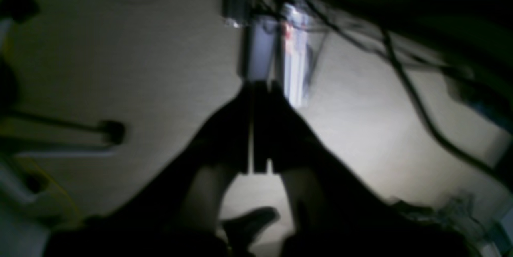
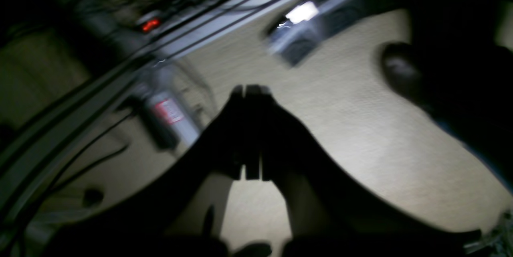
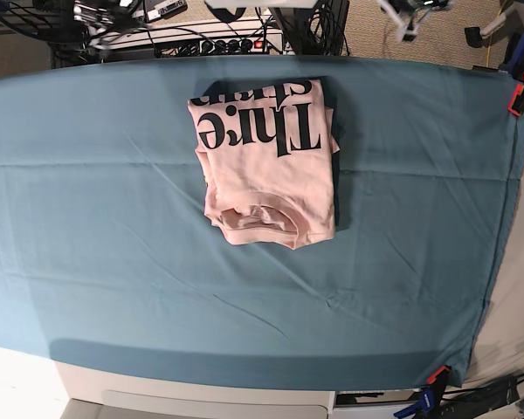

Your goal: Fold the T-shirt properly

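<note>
The pale pink T-shirt (image 3: 266, 179) lies folded into a compact rectangle on the teal cloth (image 3: 105, 227), a little behind the table's middle. Big black lettering (image 3: 271, 122) faces up on its far half, and the collar is at its near edge. Neither gripper is near it. In the left wrist view my left gripper (image 1: 262, 85) is shut and empty, hanging over a pale floor. My right gripper (image 2: 248, 88) is likewise shut with nothing in it, above the floor and a metal frame rail. The T-shirt shows in neither wrist view.
Clamps pin the cloth at the right edge (image 3: 517, 92) and the front right corner (image 3: 437, 377). Cables and a power strip (image 3: 210, 39) sit behind the table. A blurred pale arm part (image 3: 408, 19) shows at the top edge.
</note>
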You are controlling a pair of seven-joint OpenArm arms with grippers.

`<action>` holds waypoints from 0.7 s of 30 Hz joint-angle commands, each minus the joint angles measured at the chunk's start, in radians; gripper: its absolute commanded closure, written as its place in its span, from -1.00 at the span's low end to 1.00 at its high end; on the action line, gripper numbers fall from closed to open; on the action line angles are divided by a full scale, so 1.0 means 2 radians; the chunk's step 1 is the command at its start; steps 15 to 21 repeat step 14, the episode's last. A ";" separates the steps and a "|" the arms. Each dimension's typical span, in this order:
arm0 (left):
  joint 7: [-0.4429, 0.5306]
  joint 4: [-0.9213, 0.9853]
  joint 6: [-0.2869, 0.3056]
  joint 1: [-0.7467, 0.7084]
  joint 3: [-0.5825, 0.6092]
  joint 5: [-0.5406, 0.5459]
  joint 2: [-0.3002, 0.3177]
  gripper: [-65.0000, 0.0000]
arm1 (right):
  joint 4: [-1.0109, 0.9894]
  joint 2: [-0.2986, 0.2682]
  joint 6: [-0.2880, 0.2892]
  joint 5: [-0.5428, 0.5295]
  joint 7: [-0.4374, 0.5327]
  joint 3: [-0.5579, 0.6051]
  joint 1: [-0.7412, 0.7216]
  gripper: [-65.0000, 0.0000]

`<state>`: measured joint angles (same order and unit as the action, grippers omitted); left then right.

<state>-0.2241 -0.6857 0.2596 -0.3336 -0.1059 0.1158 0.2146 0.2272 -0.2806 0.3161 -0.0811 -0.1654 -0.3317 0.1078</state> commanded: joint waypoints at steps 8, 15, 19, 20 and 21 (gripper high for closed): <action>0.040 0.135 -0.058 0.074 0.050 -0.035 -0.057 1.00 | 0.000 0.035 -0.001 -0.018 -0.005 0.070 0.003 1.00; 0.042 0.139 -0.070 0.081 0.050 -0.047 -0.068 1.00 | 0.001 0.052 0.000 -0.017 -0.005 0.074 0.002 1.00; 0.042 0.139 -0.070 0.081 0.050 -0.047 -0.068 1.00 | 0.001 0.052 0.000 -0.017 -0.005 0.074 0.002 1.00; 0.042 0.139 -0.070 0.081 0.050 -0.047 -0.068 1.00 | 0.001 0.052 0.000 -0.017 -0.005 0.074 0.002 1.00; 0.042 0.139 -0.070 0.081 0.050 -0.047 -0.068 1.00 | 0.001 0.052 0.000 -0.017 -0.005 0.074 0.002 1.00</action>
